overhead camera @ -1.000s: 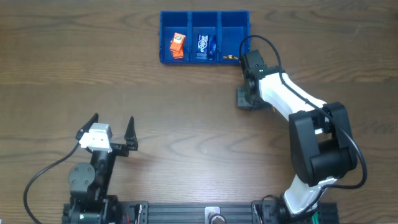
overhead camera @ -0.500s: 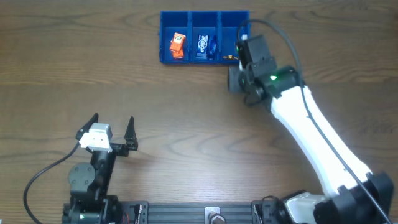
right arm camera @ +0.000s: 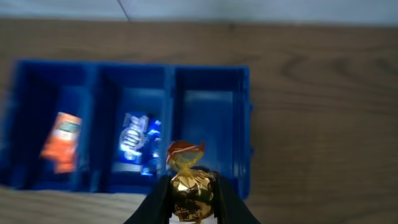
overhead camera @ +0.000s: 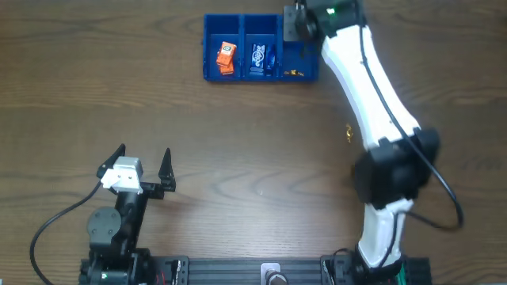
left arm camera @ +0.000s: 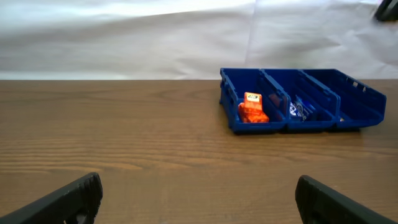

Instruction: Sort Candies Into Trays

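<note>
Blue tray (overhead camera: 207, 47), orange candy (overhead camera: 226, 57), blue candy (overhead camera: 260, 57) (neighbouring bins), right claw (right arm camera: 194, 184) pinching gold candy (right arm camera: 193, 194)

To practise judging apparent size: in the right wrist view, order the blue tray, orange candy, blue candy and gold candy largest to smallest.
1. blue tray
2. gold candy, though nearness to the camera makes that unsure
3. orange candy and blue candy look alike

The tray (overhead camera: 207, 47) is solid blue. One end compartment holds an orange candy (overhead camera: 226, 57) with a pale label, and the middle one holds blue-and-white wrappers (overhead camera: 260, 57). The foil candy (right arm camera: 193, 190) is crinkled gold, with what looks like a reddish twisted top. The surface (overhead camera: 238, 142) is brown wood grain. The right arm (overhead camera: 364, 71) is white with black joints.
</note>
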You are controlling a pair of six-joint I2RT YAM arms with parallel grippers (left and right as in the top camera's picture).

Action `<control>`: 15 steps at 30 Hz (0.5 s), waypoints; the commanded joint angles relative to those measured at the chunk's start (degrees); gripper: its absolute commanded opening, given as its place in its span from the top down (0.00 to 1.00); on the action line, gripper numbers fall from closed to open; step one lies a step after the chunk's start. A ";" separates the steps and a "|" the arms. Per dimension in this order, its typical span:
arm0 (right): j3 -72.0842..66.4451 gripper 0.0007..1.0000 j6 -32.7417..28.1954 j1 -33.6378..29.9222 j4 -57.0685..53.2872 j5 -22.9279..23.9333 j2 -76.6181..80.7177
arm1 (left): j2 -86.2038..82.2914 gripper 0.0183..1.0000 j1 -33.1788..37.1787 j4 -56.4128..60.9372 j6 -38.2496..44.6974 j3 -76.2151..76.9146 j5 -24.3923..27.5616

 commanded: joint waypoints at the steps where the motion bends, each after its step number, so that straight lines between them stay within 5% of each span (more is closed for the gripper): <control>1: 1.68 0.96 0.24 -1.86 0.46 -3.43 7.54 | -0.35 0.00 0.35 -1.88 0.15 -1.11 1.20; 3: 1.68 0.96 0.17 -1.88 0.59 -3.43 8.94 | -0.35 0.00 0.35 -1.88 0.15 -1.11 1.20; 6: 1.68 0.73 -0.04 -1.70 1.11 -3.43 10.14 | -0.35 0.00 0.35 -1.88 0.15 -1.11 1.20; 8: 1.68 0.29 -0.04 -1.73 1.05 -3.43 10.21 | -0.35 0.00 0.35 -1.88 0.15 -1.11 1.20; 9: 1.68 0.21 -0.24 -1.73 0.98 -3.41 10.21 | -0.35 0.00 0.35 -1.88 0.15 -1.11 1.20; 15: 1.90 0.05 -1.07 -1.73 0.87 -3.41 9.49 | -0.35 0.00 0.35 -1.88 0.15 -1.11 1.20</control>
